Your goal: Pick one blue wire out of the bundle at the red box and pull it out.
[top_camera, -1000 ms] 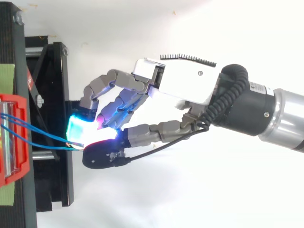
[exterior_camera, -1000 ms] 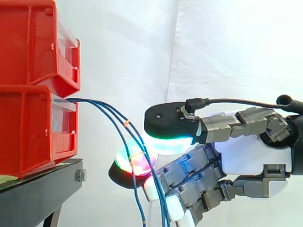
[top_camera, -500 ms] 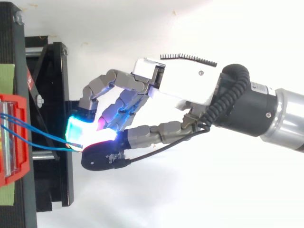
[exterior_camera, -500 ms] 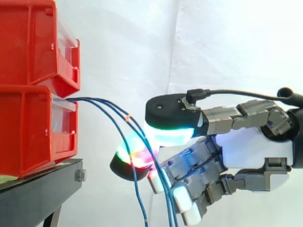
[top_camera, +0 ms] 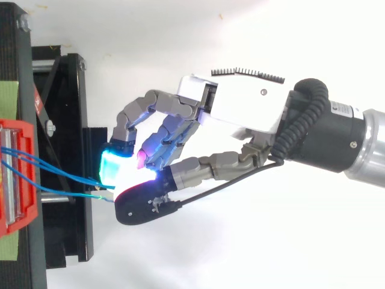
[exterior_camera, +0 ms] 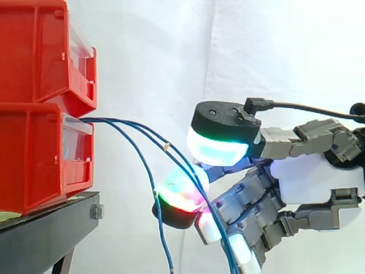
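At the front of the lower red box point(exterior_camera: 34, 160), the blue wires point(exterior_camera: 100, 120) left the clear lip together, arched out to the right and drooped. The robot hand point(exterior_camera: 313, 182) was curled about them. Its thumb pad point(exterior_camera: 217, 149) was above and a glowing fingertip pad point(exterior_camera: 179, 191) below, and the two were pressed nearly together where two of the wires passed between them. It looked like a pinch on the wires, though I could not tell whether one strand or both were caught.

I judged the step in hand to be the grasp itself, with the pull not yet made, since the wires were still rooted in the box. The next move probably called for a firm pinch and a steady draw to the right, away from the box, without letting the thin strand slip through the pads.

The nearest hindrance was the neighbouring strand, which lay so close at the pinch that it might be dragged along. A loose wire point(exterior_camera: 162, 240) hung apart, just left of the lower pad. Above stood the upper red box point(exterior_camera: 34, 51), below it the black stand point(exterior_camera: 45, 234), and behind it the white curtain point(exterior_camera: 148, 57). None of these lay across the way out.
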{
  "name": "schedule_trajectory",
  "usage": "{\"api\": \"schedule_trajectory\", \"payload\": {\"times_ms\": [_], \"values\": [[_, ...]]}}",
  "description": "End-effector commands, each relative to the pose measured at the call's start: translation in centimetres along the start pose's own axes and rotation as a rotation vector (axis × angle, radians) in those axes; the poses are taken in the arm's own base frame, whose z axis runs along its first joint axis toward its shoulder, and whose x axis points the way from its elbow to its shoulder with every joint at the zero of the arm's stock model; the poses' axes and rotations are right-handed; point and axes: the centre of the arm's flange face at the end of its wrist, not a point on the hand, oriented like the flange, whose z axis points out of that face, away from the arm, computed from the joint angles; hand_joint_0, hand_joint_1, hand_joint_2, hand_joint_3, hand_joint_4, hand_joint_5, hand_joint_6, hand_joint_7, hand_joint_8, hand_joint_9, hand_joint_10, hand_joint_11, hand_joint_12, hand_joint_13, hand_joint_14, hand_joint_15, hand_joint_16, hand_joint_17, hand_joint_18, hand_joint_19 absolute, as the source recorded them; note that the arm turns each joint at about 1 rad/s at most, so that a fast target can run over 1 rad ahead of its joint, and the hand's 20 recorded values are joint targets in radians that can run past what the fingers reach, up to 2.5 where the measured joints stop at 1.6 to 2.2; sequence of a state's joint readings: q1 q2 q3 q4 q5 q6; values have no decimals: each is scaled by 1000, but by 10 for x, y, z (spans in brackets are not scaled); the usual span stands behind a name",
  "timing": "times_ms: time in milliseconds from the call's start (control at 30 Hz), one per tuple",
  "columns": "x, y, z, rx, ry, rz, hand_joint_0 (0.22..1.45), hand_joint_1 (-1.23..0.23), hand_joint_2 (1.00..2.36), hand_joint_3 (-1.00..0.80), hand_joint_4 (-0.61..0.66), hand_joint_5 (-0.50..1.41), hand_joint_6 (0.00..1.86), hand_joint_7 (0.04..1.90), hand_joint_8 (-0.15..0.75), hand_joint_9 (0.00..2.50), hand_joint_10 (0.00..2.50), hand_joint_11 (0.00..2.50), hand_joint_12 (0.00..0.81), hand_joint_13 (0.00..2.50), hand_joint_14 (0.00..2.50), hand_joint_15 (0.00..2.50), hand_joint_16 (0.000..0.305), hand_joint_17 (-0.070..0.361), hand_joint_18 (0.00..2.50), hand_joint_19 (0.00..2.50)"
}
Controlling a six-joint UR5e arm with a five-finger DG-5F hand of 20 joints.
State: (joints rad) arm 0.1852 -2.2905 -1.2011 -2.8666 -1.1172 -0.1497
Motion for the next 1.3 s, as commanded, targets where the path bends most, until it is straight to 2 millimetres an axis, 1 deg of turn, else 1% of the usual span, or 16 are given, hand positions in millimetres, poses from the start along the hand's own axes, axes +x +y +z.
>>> {"api": "schedule_trajectory", "payload": {"times_ms": [0, 100, 267, 633, 700, 800, 900, 967, 1033, 1133, 1200, 1267], "values": [[0, 0, 0, 0, 0, 1, 566, -789, 1003, -451, 126, -160, 958, 877, 365, 1038, 8, 577, 404, 1169, 17, 556, 53, 119, 958, 511], [0, 0, 0, 2, 0, 0, 600, -823, 1006, -422, 132, -157, 962, 886, 360, 1047, 7, 586, 398, 1174, 17, 561, 51, 115, 965, 497], [-1, 0, 0, 2, -1, 0, 645, -827, 1012, -327, 87, -152, 968, 917, 358, 1059, 10, 596, 395, 1191, 19, 565, 49, 111, 989, 494], [0, 1, 0, 0, 0, 2, 665, -835, 1019, -162, -7, -148, 978, 1040, 367, 1073, 7, 613, 401, 1212, 18, 569, 50, 112, 1012, 488], [0, 2, -1, -1, 0, 5, 672, -835, 1019, -156, -16, -150, 983, 1027, 370, 1070, 9, 615, 401, 1214, 17, 565, 50, 111, 1013, 492], [-1, 5, -1, -4, -2, 6, 679, -836, 1018, -162, -22, -154, 985, 1021, 370, 1068, 10, 614, 402, 1213, 18, 566, 49, 111, 1014, 488], [-2, 9, -3, 0, 0, 4, 685, -836, 1018, -174, -20, -157, 984, 1056, 369, 1066, 7, 607, 396, 1216, 18, 568, 49, 110, 1013, 486], [-4, 11, -5, 6, 1, 1, 667, -811, 1016, -191, 3, -160, 982, 1045, 373, 1065, 6, 575, 403, 1218, 19, 561, 51, 115, 1020, 504], [-7, 18, -10, 27, 4, -8, 646, -798, 1015, -195, 6, -160, 976, 1040, 374, 1064, 6, 518, 406, 1222, 16, 549, 53, 120, 1024, 506], [-12, 26, -17, 52, 8, -20, 633, -789, 1011, -213, 12, -159, 957, 1084, 377, 1056, 7, 405, 411, 1238, 15, 523, 57, 127, 1042, 506], [-15, 30, -21, 69, 12, -29, 633, -784, 1012, -209, 3, -160, 952, 1123, 375, 1037, 5, 383, 411, 1236, 15, 507, 57, 128, 1041, 497], [-17, 35, -26, 89, 24, -39, 668, -805, 1015, -167, -21, -171, 952, 1224, 369, 998, 6, 397, 401, 1211, 18, 516, 53, 120, 1020, 484]]}}
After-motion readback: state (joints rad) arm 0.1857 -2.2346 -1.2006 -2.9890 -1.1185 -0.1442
